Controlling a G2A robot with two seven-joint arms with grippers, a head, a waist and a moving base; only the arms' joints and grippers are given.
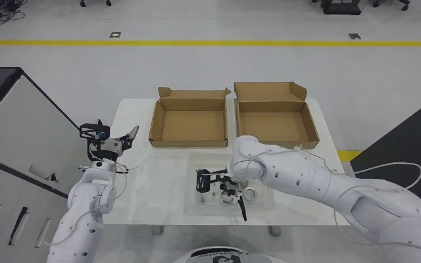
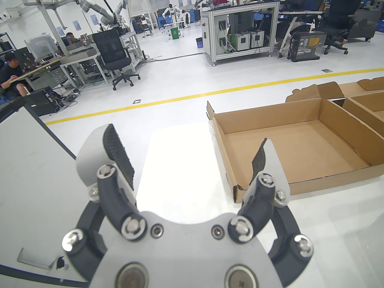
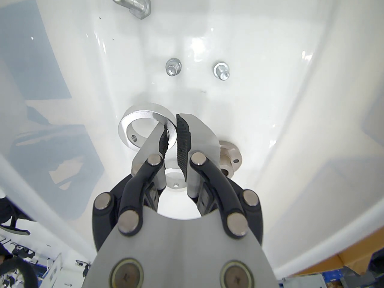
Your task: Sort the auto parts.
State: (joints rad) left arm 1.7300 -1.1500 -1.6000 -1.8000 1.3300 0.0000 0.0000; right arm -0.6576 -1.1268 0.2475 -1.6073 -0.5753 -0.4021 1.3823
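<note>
One metal ring (image 3: 141,109), seemingly flat in the white tray (image 3: 255,46), sits pinched by the right hand (image 3: 171,127); the left hand (image 2: 187,134), at the table's (image 1: 158,184) nine o'clock, is released.

The shiny silver metal ring (image 3: 146,110), threaded silver hex bolt (image 3: 131,2) and two small silver screws (image 3: 173,67) contrast with the glossy white plastic tray (image 3: 270,61); the flanged metal bushing (image 3: 229,157) is pale bronze, the open cardboard boxes (image 1: 187,143) plain brown.

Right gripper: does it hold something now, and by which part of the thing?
The right gripper pinches the metal ring by its wall, one finger inside the ring, the other outside. The left gripper is open and holds nothing.
</note>
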